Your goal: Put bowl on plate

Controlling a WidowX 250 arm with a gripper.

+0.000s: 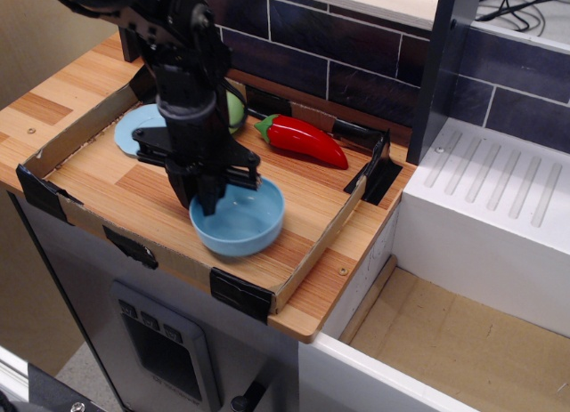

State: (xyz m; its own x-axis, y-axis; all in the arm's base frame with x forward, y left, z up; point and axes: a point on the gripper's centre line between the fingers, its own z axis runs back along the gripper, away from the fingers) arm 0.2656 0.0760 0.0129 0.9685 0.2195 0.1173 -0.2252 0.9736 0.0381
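The light blue bowl (245, 221) sits on the wooden tray floor (116, 189) near its front edge. My black gripper (207, 198) points straight down at the bowl's left rim. Its fingers are drawn together on that rim, one inside the bowl and one outside. The bowl rests on the wood, not lifted. The flat light blue plate (135, 127) lies at the back left of the tray, partly hidden behind my arm, about one bowl's width from the bowl.
A green ball (235, 109) sits behind my arm, next to the plate. A red pepper (303, 138) lies at the tray's back right. Low cardboard walls (316, 243) with black corner clips ring the tray. A white sink (490, 207) lies to the right.
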